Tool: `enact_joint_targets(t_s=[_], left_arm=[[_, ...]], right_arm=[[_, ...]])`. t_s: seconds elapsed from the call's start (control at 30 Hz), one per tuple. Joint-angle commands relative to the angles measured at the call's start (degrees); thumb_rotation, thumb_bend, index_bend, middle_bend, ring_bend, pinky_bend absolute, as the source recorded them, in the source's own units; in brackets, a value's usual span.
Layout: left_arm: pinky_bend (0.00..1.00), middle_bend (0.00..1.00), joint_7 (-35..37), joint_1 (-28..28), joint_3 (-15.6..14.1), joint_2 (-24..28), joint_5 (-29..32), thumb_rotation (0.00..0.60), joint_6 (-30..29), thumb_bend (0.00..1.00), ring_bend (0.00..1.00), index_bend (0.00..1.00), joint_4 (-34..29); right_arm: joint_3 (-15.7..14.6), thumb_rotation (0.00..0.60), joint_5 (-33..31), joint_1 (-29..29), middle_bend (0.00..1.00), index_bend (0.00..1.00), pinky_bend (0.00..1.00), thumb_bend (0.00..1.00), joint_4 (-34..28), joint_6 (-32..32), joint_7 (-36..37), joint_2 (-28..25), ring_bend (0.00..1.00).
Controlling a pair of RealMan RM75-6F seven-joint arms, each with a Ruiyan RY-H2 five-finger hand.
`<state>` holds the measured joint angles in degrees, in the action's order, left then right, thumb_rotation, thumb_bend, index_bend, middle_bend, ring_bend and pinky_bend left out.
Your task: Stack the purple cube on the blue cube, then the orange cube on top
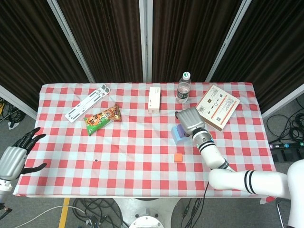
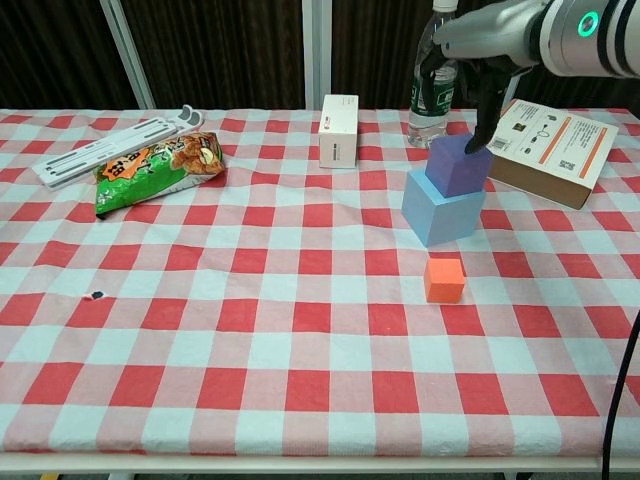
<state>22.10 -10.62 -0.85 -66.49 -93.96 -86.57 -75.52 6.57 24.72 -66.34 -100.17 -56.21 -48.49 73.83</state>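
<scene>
The purple cube (image 2: 457,165) sits on the blue cube (image 2: 443,206), slightly toward its back right. My right hand (image 2: 470,80) hangs above them with its fingers spread and pointing down, holding nothing. One fingertip (image 2: 480,138) ends right at the purple cube's top right corner. The orange cube (image 2: 444,279) lies on the cloth just in front of the stack. In the head view the right hand (image 1: 190,121) covers most of the purple cube (image 1: 180,129); the orange cube (image 1: 178,157) shows below. My left hand (image 1: 13,159) stays open off the table's left edge.
A water bottle (image 2: 431,75) stands right behind the stack, and a brown printed box (image 2: 552,142) lies to its right. A white carton (image 2: 339,131) stands at centre back. A snack bag (image 2: 155,165) and a white folded stand (image 2: 110,140) lie at the left.
</scene>
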Motion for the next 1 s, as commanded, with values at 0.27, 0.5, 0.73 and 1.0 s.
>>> enact_joint_targets(t_s=[0.27,0.5,0.73,1.0], left_arm=[[0.28,0.15,-0.4,0.1,0.1,-0.2,0.6,0.600,0.3,0.05,0.13,0.20,0.2],[0.28,0.15,-1.4,0.1,0.0,-0.2,0.5,0.600,0.4,0.05,0.13,0.20,-0.2],[0.28,0.15,-1.7,0.2,-0.1,-0.4,0.8,0.600,0.9,0.05,0.13,0.20,0.0],[0.28,0.15,-0.9,0.4,-0.3,-0.7,0.8,0.600,0.8,0.05,0.13,0.20,1.0]], right_arm=[[-3.5,0.600,16.1,4.1,1.00,0.36,0.90,0.00,-15.6,-6.8,-1.1,-9.4,0.96],[-9.2,0.600,24.9,8.4,1.00,0.40,0.90,0.00,-15.7,-5.3,0.5,-8.3,0.96],[-11.1,0.600,30.1,10.5,1.00,0.40,0.90,0.00,-16.4,-4.2,1.4,-7.6,0.96],[-11.4,0.600,26.6,14.1,1.00,0.49,0.90,0.01,-16.3,-7.5,0.4,-3.7,0.96]])
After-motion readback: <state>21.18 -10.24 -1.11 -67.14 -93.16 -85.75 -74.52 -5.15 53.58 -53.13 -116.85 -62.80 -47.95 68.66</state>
